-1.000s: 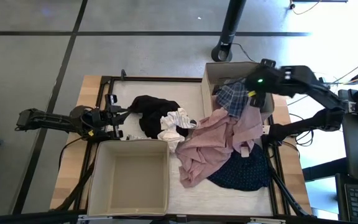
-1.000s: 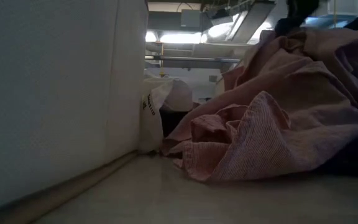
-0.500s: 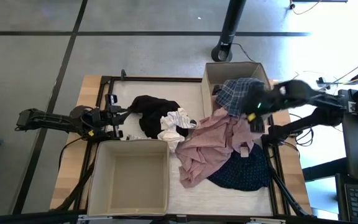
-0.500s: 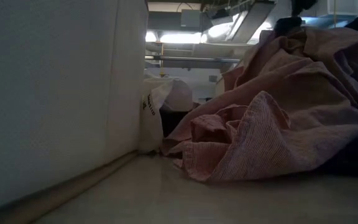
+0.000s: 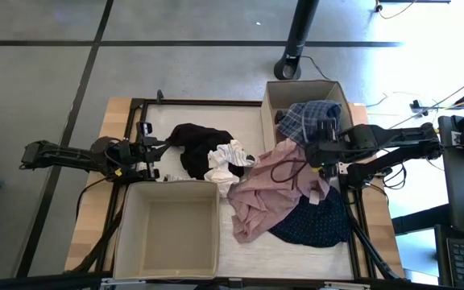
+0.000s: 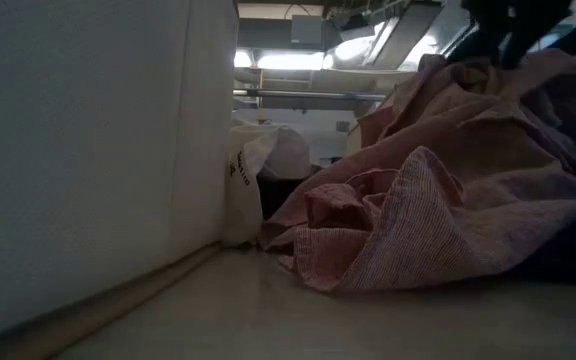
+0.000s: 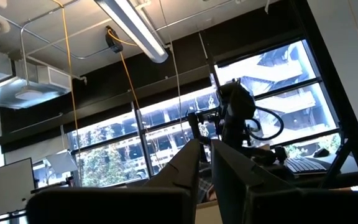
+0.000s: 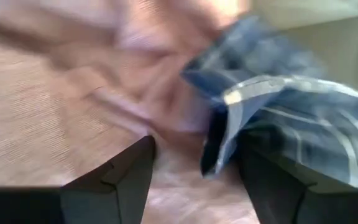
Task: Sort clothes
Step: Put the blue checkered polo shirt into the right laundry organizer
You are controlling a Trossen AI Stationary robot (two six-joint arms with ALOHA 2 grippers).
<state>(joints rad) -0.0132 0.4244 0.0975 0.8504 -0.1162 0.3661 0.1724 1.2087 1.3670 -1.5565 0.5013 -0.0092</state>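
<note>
We see the left gripper (image 5: 158, 155) resting at the worktop's (image 5: 123, 109) left side beside the black garment (image 5: 197, 145); it is closed. To the right, the right gripper (image 5: 319, 151), spread open, hovers over the dusty pink garment (image 5: 274, 187), just beside the blue plaid shirt (image 5: 306, 118) draped from the beige fabric box (image 5: 296, 87).

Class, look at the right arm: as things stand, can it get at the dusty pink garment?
Probably yes. The right gripper hovers with open jaws directly over the dusty pink garment, which lies on top of the pile. The blue plaid shirt sits just beside it and could get caught too.
</note>
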